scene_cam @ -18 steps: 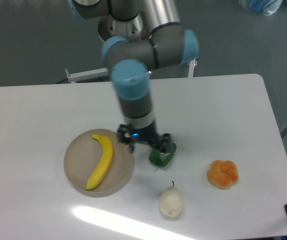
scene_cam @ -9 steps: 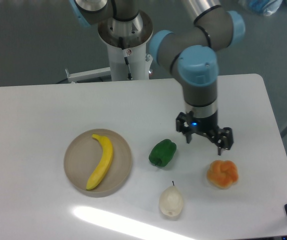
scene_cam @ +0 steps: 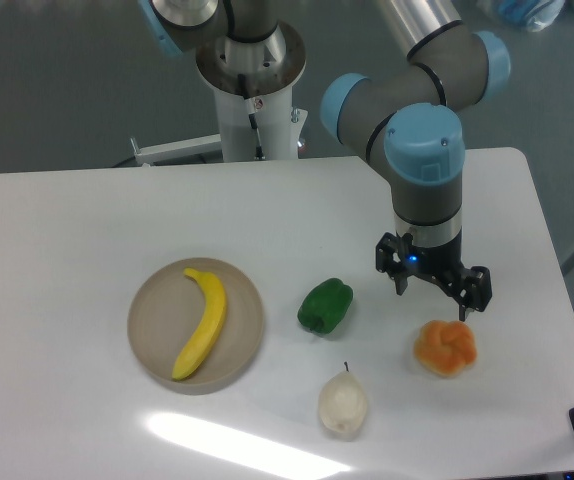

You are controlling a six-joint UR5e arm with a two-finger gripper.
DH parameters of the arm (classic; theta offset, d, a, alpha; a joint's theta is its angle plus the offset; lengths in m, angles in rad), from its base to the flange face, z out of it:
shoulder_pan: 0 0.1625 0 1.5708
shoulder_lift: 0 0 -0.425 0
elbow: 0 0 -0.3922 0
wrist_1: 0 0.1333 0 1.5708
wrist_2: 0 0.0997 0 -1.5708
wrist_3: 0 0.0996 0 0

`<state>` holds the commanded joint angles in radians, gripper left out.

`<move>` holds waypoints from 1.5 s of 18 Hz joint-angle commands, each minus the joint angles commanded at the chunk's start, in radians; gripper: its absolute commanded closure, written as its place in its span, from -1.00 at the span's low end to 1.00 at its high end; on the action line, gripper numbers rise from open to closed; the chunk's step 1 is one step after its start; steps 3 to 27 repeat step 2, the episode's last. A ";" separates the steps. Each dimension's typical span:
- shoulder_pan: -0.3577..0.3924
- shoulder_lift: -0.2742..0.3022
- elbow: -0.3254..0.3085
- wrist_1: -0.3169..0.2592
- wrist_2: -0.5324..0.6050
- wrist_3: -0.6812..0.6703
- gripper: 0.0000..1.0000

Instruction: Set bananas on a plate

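Since the banana (scene_cam: 203, 323) already lies on the plate (scene_cam: 151, 350) at lower left, you're basically done. Your gripper (scene_cam: 434, 291) hangs spread wide and empty right above the bread roll (scene_cam: 445, 348), so dropping lower could bump it.

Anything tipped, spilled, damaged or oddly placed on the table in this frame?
Nothing stands out. The banana lies fully inside the plate; the green pepper, pear and bread roll sit apart on the table, intact. The gripper hangs open and empty above the bread roll.

We see a yellow banana (scene_cam: 203, 322) with a dark tip on a beige plate (scene_cam: 247, 340), a green pepper (scene_cam: 325, 306), an orange-brown bread roll, a pale whitish pear (scene_cam: 342, 403), a white bench (scene_cam: 87, 230), and black fingers (scene_cam: 480, 296) under a grey-and-blue arm (scene_cam: 422, 150).
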<state>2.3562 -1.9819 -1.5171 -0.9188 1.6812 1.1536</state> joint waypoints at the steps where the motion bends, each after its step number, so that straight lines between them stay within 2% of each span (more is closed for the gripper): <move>1: 0.000 0.000 -0.001 0.000 0.002 0.000 -1.00; 27: -0.002 0.000 -0.003 0.000 0.006 0.000 -1.00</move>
